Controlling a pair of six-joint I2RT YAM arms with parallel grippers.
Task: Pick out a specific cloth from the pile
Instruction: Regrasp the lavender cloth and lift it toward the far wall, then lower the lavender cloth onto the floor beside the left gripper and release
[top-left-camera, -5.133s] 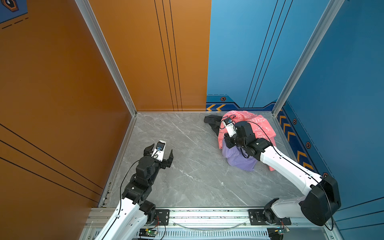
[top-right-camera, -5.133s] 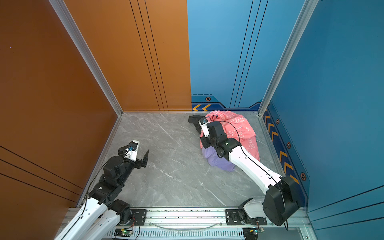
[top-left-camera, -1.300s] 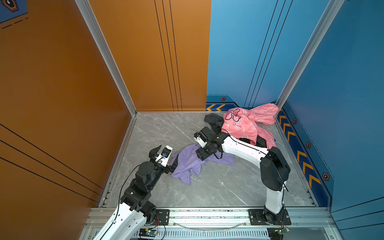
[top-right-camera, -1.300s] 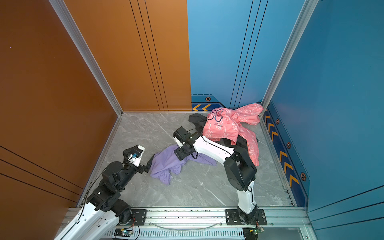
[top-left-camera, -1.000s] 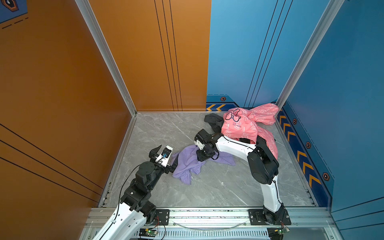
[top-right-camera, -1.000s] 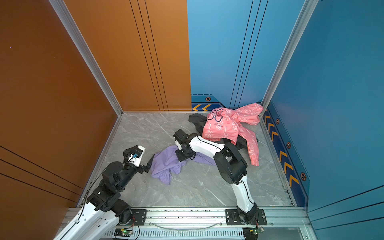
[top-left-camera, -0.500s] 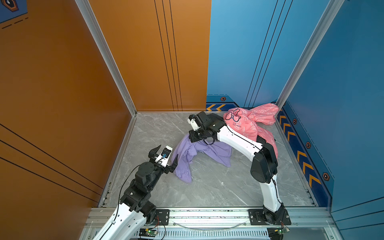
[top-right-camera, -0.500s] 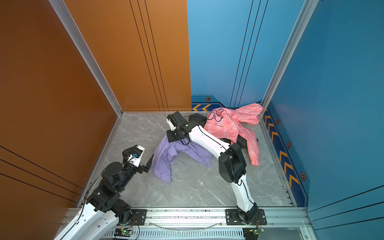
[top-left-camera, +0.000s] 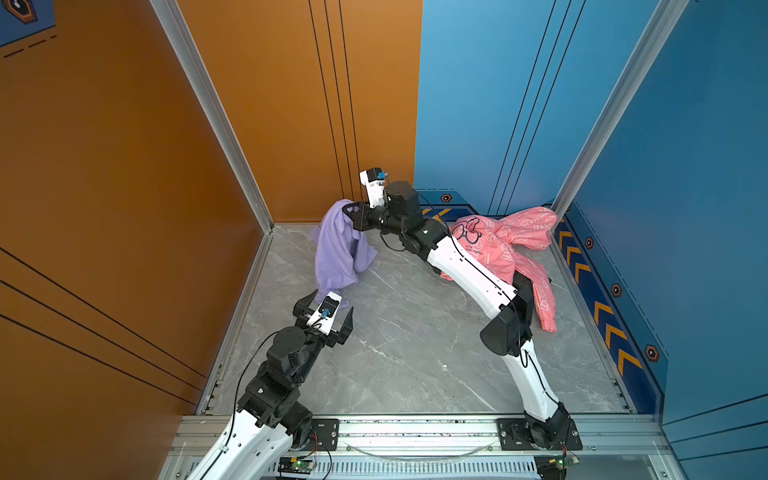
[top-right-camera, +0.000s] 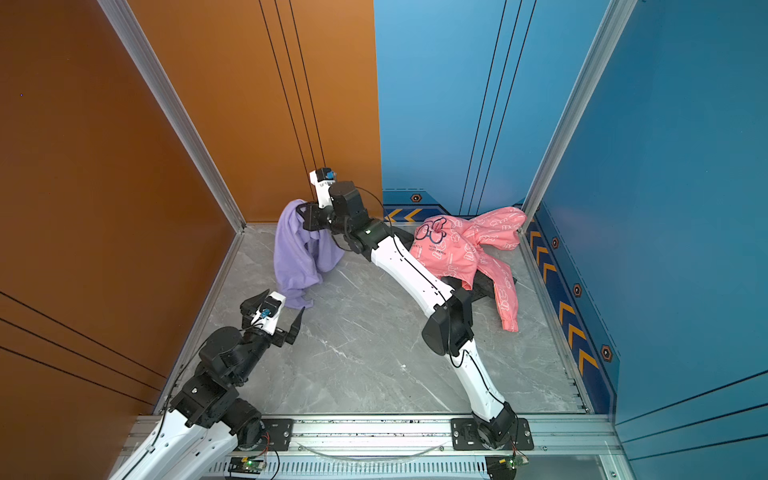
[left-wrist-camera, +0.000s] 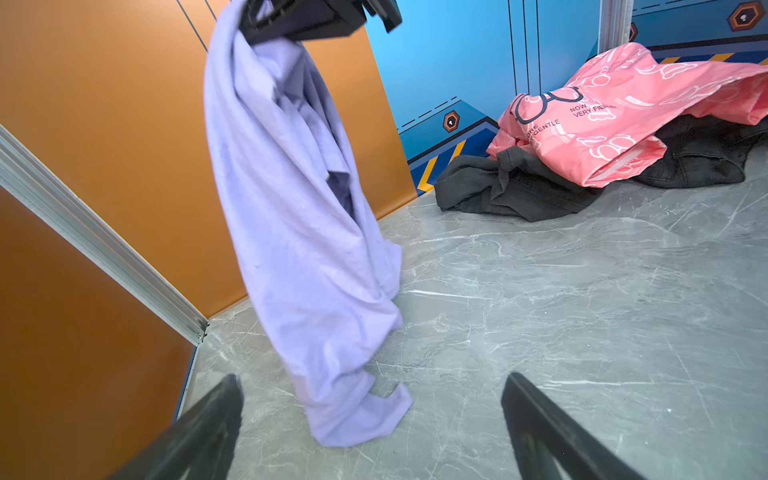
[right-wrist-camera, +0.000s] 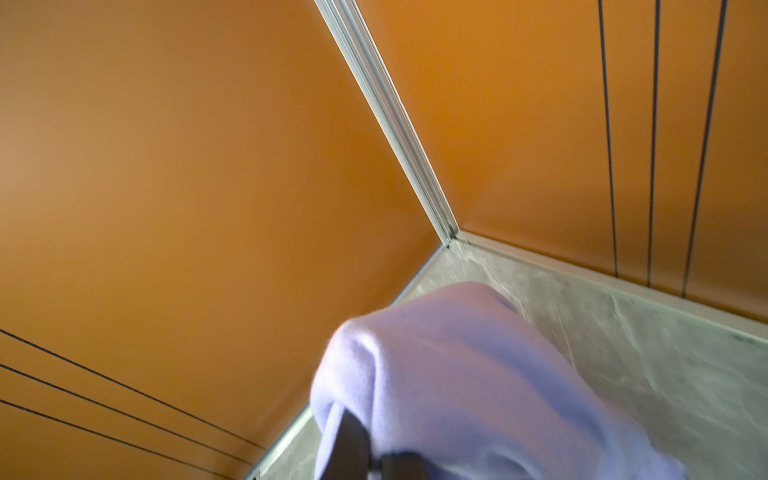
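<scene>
The cloth (top-left-camera: 338, 249) (top-right-camera: 297, 253) is plain lilac and hangs in a long fold from my right gripper (top-left-camera: 351, 216) (top-right-camera: 305, 216), which is shut on its top, high near the back left corner. In the right wrist view the cloth (right-wrist-camera: 457, 374) drapes over the gripper (right-wrist-camera: 374, 461). Its lower end (left-wrist-camera: 357, 415) rests on the floor just ahead of my left gripper (left-wrist-camera: 372, 378) (top-left-camera: 330, 302) (top-right-camera: 281, 303), which is open and holds nothing. The pile at the back right holds a pink printed garment (top-left-camera: 498, 245) (top-right-camera: 461, 249) (left-wrist-camera: 602, 112) over a charcoal-black one (left-wrist-camera: 519, 187) (top-right-camera: 486, 286).
Orange walls (top-left-camera: 124, 166) close the left and back left, blue walls (top-left-camera: 685, 208) the back right and right. An aluminium post (top-left-camera: 249, 195) stands in the corner right behind the hanging cloth. The right arm (top-left-camera: 469, 270) stretches over the grey marble floor (top-left-camera: 415, 353).
My right gripper has shut on the cloth and lifted it off the floor, up and toward the back left corner. The left arm has barely moved.
</scene>
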